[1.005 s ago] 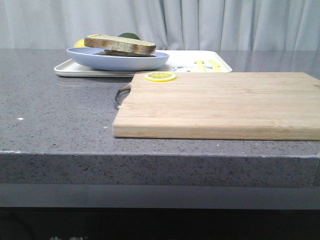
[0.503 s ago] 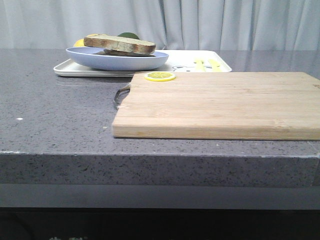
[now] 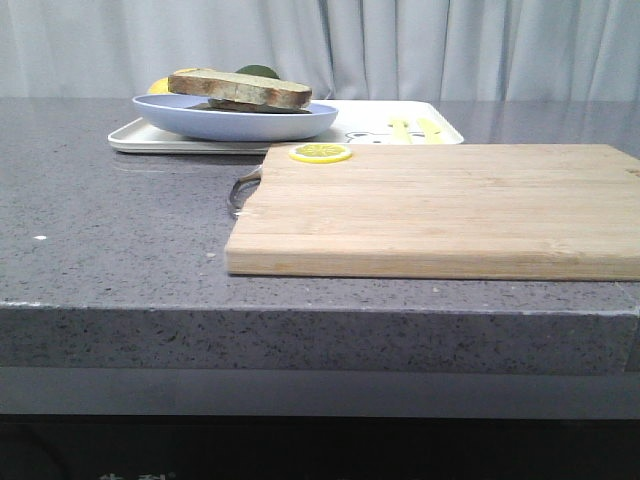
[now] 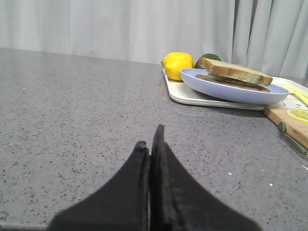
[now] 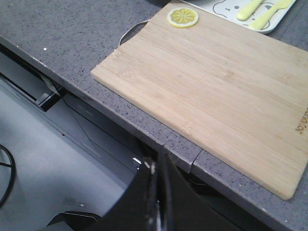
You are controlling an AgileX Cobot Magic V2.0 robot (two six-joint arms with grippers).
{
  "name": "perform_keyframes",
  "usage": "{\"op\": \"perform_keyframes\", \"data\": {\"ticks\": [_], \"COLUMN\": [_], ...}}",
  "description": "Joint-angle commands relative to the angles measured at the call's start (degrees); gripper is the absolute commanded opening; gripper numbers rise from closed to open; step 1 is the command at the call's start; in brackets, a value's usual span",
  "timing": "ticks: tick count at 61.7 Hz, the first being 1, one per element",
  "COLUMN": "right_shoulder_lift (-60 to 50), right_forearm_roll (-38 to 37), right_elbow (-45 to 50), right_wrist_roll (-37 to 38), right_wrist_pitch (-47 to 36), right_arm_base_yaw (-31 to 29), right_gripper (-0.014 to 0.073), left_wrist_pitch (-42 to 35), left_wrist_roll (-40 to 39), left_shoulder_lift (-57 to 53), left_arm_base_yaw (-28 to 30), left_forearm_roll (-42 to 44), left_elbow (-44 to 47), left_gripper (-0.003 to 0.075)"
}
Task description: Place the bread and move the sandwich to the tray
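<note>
The sandwich sits on the pale blue plate (image 3: 235,122), which stands on the left part of the white tray (image 3: 372,118) at the back. A thick brown-crusted bread slice (image 3: 240,88) lies on top of a flatter slice; no egg shows. The sandwich also shows in the left wrist view (image 4: 234,72). My left gripper (image 4: 150,137) is shut and empty, low over the bare counter, well short of the tray (image 4: 192,96). My right gripper (image 5: 156,161) is shut and empty, off the counter's front edge, higher than the cutting board. Neither gripper shows in the front view.
A tan wooden cutting board (image 3: 440,205) with a metal handle loop (image 3: 243,190) lies in front of the tray, a lemon slice (image 3: 321,153) on its far corner. A whole lemon (image 4: 177,65) and a green fruit (image 4: 208,57) sit behind the plate. Curtains hang behind.
</note>
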Motion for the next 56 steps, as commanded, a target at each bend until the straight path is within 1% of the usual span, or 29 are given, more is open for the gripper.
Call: {"op": "perform_keyframes", "data": {"ticks": [1, 18, 56], "right_shoulder_lift": [0.3, 0.3, 0.3], "right_forearm_roll": [0.4, 0.4, 0.4], "right_elbow": [-1.1, -1.1, -1.1], "right_wrist_roll": [-0.2, -0.2, -0.2], "right_wrist_pitch": [-3.6, -3.6, -3.6], "right_arm_base_yaw": [-0.3, -0.3, -0.3], "right_gripper": [-0.0069, -0.0069, -0.0069], "left_wrist_pitch": [-6.4, -6.5, -6.5], "left_wrist_roll": [-0.8, -0.7, -0.7], "left_shoulder_lift": [-1.3, -1.4, -1.3], "left_arm_base_yaw": [0.0, 2.3, 2.1], "left_forearm_roll": [0.2, 0.2, 0.2], "left_elbow": [0.1, 0.1, 0.1], "left_gripper": [-0.002, -0.002, -0.002]}}
